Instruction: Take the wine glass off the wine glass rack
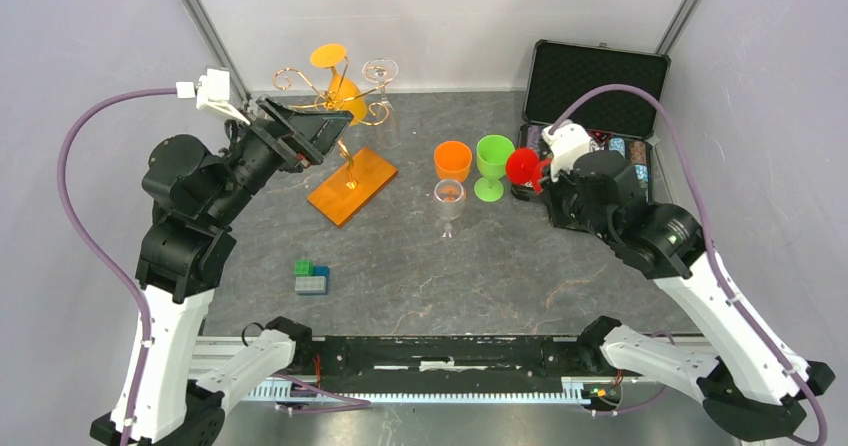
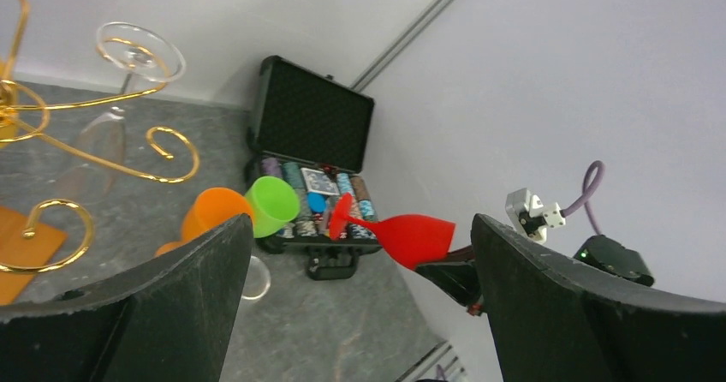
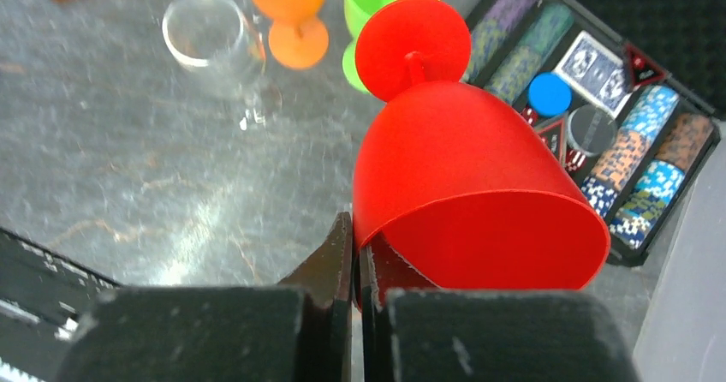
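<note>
Two wine glasses were seen hanging bowl-down on the wine glass rack (image 1: 360, 188). A clear wine glass (image 1: 380, 69) hung at about 2 o'clock from the post, its foot caught in a gold scroll arm. An orange wine glass (image 1: 343, 93) hung at about 12 o'clock. The clear one was judged light, rigid, slippery and fragile if it was real glass, which could not be told. It would best be taken around the stem or the upper bowl, then slid outward along the scroll's open slot rather than pulled straight down. The orange one looked like plastic, lighter and more forgiving. The thin-posted rack was judged likely to tip or slide on its flat orange base if a foot snagged.

The left hand (image 2: 361, 228) was held at about 9 o'clock of the rack, near its arms, with the fingers spread wide apart and nothing between them.

At 3 o'clock, well apart from the rack, a red wine glass (image 3: 462, 185) was carried on its side by the right hand (image 3: 355, 245), the fingers pinched together on the bowl's rim.

An orange goblet (image 1: 452, 159), a green goblet (image 1: 492, 161) and a clear stemmed glass (image 1: 449, 201) stood on the counter (image 1: 500, 266) between rack and right hand, beside an open poker chip case (image 1: 597, 81).
</note>
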Tool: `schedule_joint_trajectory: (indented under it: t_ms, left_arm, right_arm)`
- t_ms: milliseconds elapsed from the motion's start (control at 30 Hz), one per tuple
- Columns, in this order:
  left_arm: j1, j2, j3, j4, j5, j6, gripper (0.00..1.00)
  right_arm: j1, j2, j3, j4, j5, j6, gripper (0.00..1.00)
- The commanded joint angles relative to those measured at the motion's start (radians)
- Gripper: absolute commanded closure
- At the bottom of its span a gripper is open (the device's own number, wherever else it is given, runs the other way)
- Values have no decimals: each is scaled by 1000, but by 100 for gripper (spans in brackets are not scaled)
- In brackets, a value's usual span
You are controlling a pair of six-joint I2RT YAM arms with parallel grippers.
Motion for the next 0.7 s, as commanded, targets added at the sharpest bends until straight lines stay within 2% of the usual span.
schedule_joint_trajectory:
  t_ms: [0, 333, 667]
  left_arm:
    - [-4, -2, 15, -39, -49, 119, 0]
    - [-4, 22, 30, -94, -52, 190, 0]
    - [-4, 21, 16, -104, -57, 220, 0]
  right_arm:
    - [0, 56, -21, -93, -75, -44, 100]
    - [0, 203, -193, 21, -120, -98, 100]
    - [-1, 324, -191, 66, -151, -145, 93]
